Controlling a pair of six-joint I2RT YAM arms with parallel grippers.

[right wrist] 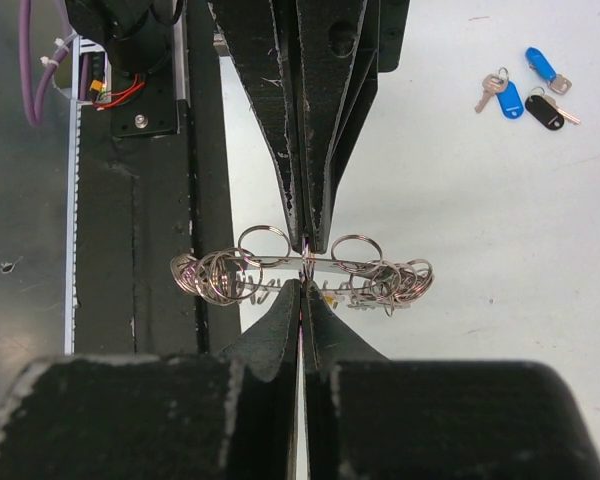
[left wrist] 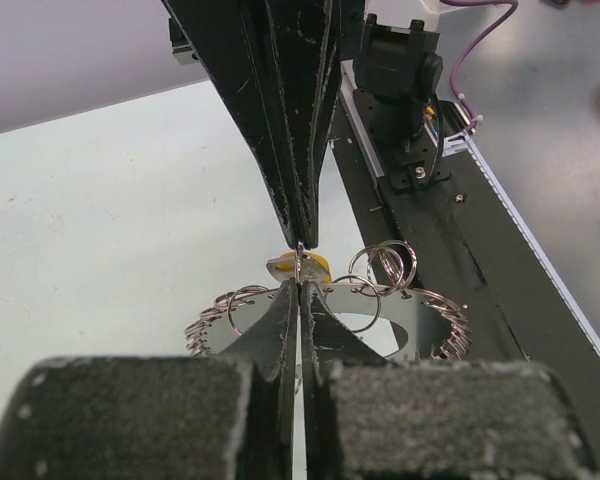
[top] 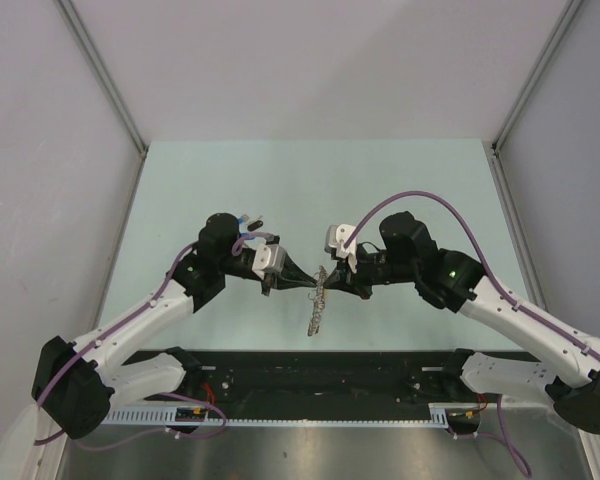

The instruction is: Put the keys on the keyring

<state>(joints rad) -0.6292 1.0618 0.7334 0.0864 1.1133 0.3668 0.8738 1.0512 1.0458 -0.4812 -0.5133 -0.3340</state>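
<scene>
Left fingers [left wrist: 278,335] and right fingers [right wrist: 278,335] pinch the stiff, silvery, frilly-edged metal keyring [right wrist: 220,275] between their tips, the yellow-headed key [left wrist: 315,265] there seemingly mid-threading, while two blue-headed keys [right wrist: 511,100] and a black-headed key [right wrist: 544,112] wait on the desk [right wrist: 460,250], well beyond.

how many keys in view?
4. One blue key, a second blue key and a black key lie together on the table; a yellow key sits at the keyring. More may be hidden.
</scene>
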